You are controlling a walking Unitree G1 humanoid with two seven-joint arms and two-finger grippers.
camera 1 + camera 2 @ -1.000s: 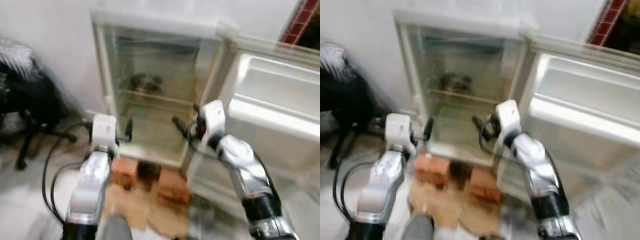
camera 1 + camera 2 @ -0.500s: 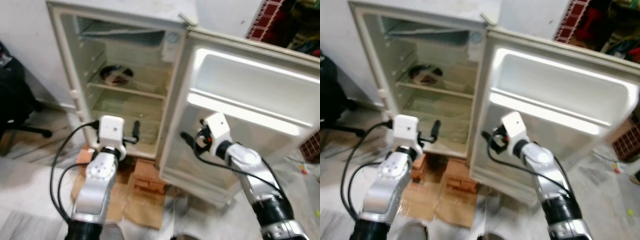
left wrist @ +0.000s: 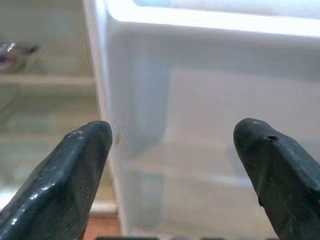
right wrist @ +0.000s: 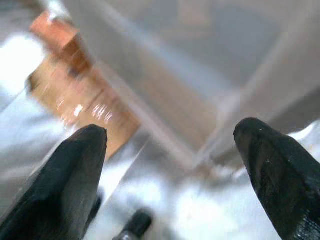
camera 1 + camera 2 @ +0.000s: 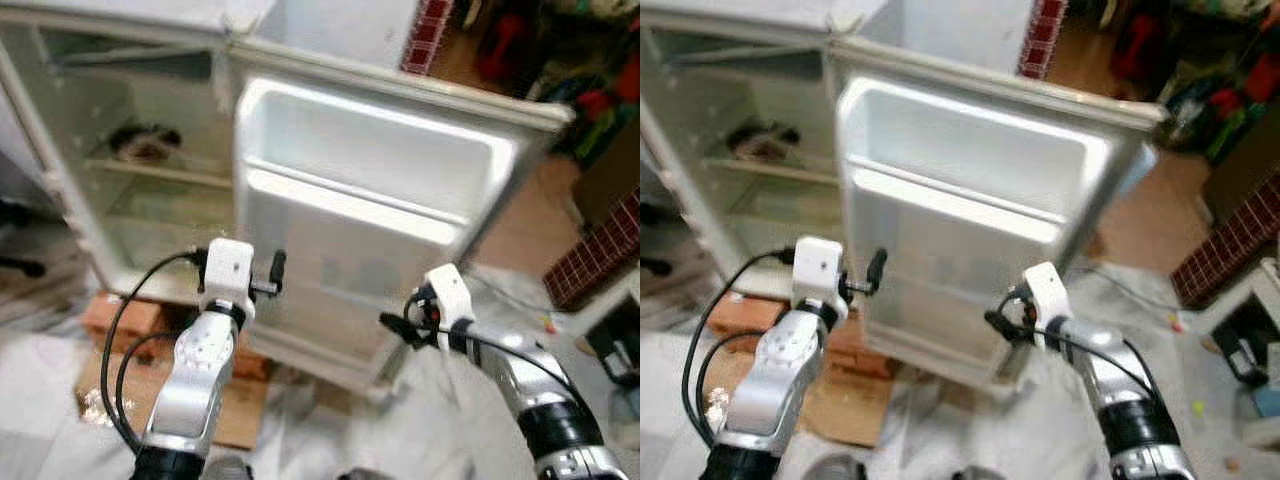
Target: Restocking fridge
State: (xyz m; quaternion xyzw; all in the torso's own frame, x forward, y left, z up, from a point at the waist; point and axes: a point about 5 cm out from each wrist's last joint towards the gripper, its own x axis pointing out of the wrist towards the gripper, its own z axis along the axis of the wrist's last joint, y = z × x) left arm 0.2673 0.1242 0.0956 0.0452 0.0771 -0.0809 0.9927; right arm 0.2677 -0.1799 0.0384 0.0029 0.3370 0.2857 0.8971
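White fridge door (image 5: 380, 170) swung open, facing camera, shelves running crosswise

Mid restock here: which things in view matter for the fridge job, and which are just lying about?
Job:
fridge, standing open
fridge door
dish on the fridge shelf
left claw, open
right claw, open

Lying about:
bricks under the fridge
cardboard on the floor
clutter beyond the door

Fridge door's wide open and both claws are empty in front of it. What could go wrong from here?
1. The left claw is close to the open door; a forward step may knock it.
2. The fridge stands on bricks, so a hard bump could shift it.
3. The cable looping off the left arm might snag.
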